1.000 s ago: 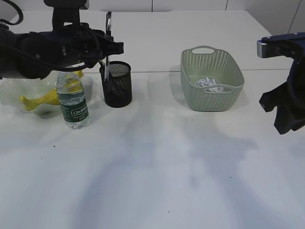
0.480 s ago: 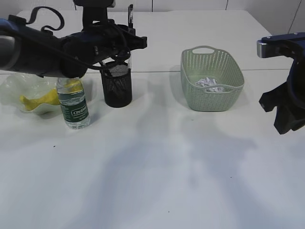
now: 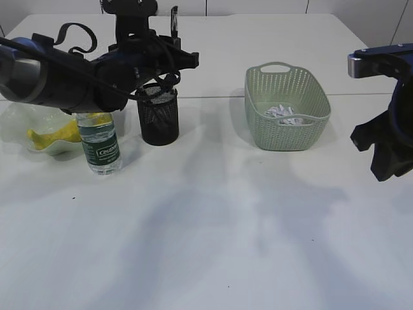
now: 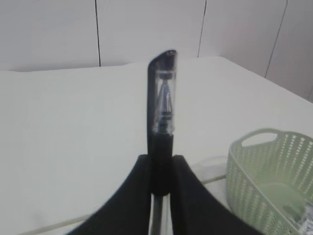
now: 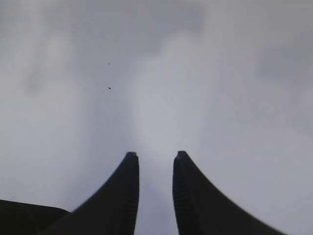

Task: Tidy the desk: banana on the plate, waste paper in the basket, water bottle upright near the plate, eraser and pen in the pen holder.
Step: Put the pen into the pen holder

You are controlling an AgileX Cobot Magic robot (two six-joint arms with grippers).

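L gripper (image 4: 160,169) clamped on pen (image 4: 162,105), upright, above pen holder (image 3: 159,113). R gripper (image 5: 155,161) jaws slightly apart, empty. Bottle (image 3: 99,142) upright left of holder; banana (image 3: 53,135) on plate (image 3: 19,118) beyond; paper (image 3: 284,112) in basket (image 3: 286,106), right of holder.

The right tool (image 5: 155,161) points down at the bare white desk (image 5: 205,83), its two dark fingers (image 5: 124,196) standing a little apart with nothing between them. Two tiny dark specks (image 5: 109,88) mark the desk farther off. Soft grey shadows cross the surface.
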